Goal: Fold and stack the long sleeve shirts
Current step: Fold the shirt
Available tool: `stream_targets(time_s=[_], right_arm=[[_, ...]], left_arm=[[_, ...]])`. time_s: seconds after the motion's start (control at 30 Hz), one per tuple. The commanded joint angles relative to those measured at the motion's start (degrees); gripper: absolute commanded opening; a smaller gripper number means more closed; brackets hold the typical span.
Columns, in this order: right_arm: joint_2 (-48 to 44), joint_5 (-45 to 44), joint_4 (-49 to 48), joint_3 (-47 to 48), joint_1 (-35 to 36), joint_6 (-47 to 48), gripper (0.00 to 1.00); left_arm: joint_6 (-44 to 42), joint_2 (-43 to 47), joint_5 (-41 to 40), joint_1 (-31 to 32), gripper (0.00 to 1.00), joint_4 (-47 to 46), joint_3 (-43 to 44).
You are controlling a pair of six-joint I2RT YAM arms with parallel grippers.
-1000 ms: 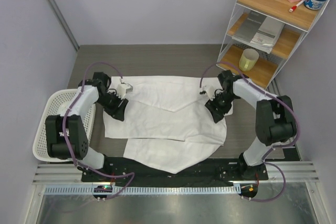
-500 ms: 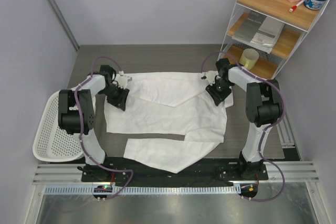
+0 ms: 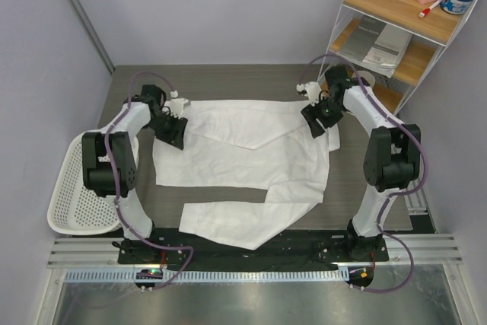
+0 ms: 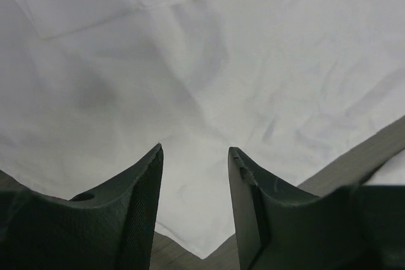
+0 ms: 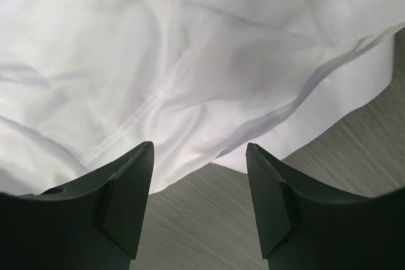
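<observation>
Long sleeve shirt point(image 3: 243, 154) lies spread flat mid-table point(image 3: 228, 81), collar end towards the right. A band of cloth runs across just below the body on the near side.

Left gripper point(image 3: 173, 138) sits at the shirt's far-left corner, over the cloth. In the left wrist view the left gripper point(image 4: 195, 150) has its jaws apart with a clear gap. The shirt point(image 4: 209, 74) lies flat beneath and ahead of them, and a corner of cloth ends right under the gap. Nothing looks pinched, so it reads as released. Bare table point(image 4: 373, 150) shows at lower right.

Right gripper point(image 3: 316, 125) sits at the far-right corner, on the shirt's right edge. In the right wrist view the right gripper point(image 5: 199, 145) is spread wider, with nothing clamped. The shirt point(image 5: 158, 49) fills the upper frame, wrinkled, and its edge runs diagonally just ahead of the fingertips. Wood-grain table point(image 5: 342, 156) shows between and right of the jaws.

White basket point(image 3: 72, 188) hangs off the table's left edge, well apart from the shirt. Wire shelf point(image 3: 396, 28) stands far right.
</observation>
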State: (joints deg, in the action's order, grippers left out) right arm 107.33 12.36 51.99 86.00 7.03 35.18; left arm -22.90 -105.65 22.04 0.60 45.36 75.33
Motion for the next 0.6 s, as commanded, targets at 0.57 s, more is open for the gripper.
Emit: stream_targets(time_s=[0.57], right_arm=[[-23.22, 11.73, 6.64, -30.18, 18.63, 7.54, 0.59]], left_arm=[[-26.14, 14.86, 5.56, -0.34, 0.46, 17.65, -10.29]])
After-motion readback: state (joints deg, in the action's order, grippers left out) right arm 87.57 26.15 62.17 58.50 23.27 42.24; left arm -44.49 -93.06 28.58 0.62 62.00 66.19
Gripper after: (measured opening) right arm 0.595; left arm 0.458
